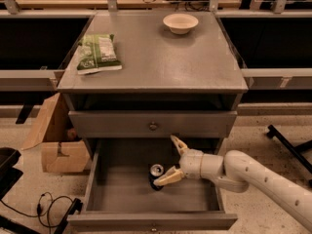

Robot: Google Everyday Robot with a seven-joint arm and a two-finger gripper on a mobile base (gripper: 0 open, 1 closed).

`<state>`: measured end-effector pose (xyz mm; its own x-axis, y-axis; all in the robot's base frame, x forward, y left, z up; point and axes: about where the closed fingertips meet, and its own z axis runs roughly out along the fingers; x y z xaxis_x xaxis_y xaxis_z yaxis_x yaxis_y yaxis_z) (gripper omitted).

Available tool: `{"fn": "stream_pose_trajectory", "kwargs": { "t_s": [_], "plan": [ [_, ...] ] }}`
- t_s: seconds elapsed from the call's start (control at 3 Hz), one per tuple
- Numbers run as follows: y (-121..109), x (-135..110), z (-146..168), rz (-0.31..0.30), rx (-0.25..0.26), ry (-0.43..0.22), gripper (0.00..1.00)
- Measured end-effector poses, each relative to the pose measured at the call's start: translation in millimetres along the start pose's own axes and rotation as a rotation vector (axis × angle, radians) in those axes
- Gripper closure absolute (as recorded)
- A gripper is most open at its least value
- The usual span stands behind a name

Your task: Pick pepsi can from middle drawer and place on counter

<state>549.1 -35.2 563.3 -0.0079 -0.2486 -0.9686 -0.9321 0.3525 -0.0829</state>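
The pepsi can (156, 172) stands upright on the floor of the open middle drawer (122, 191), near its centre. My gripper (170, 161) is inside the drawer just right of the can, fingers spread open. The lower finger (168, 177) reaches the can's right side; the upper finger (178, 144) points up toward the drawer front above. I cannot tell whether the lower finger touches the can. The grey counter (161, 62) is the cabinet top above.
A green chip bag (97, 52) lies at the counter's left and a white bowl (180, 22) at its back. The shut upper drawer front (152, 125) is right above the gripper. A cardboard box (53, 140) and cables (48, 204) are on the floor at the left.
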Motion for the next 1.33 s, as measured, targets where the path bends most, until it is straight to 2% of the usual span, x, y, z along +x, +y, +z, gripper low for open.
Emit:
{"fn": "stream_pose_trajectory", "kwargs": {
  "t_s": [0.33, 1.0, 1.33],
  "plan": [
    [-11.0, 31.8, 20.5, -0.009, -0.031, 0.015, 0.0],
    [-12.0, 89.6, 45.7, -0.005, -0.077, 0.084, 0.0],
    [-6.4, 114.9, 49.2, 0.019, -0.091, 0.114, 0.0]
  ]
}}
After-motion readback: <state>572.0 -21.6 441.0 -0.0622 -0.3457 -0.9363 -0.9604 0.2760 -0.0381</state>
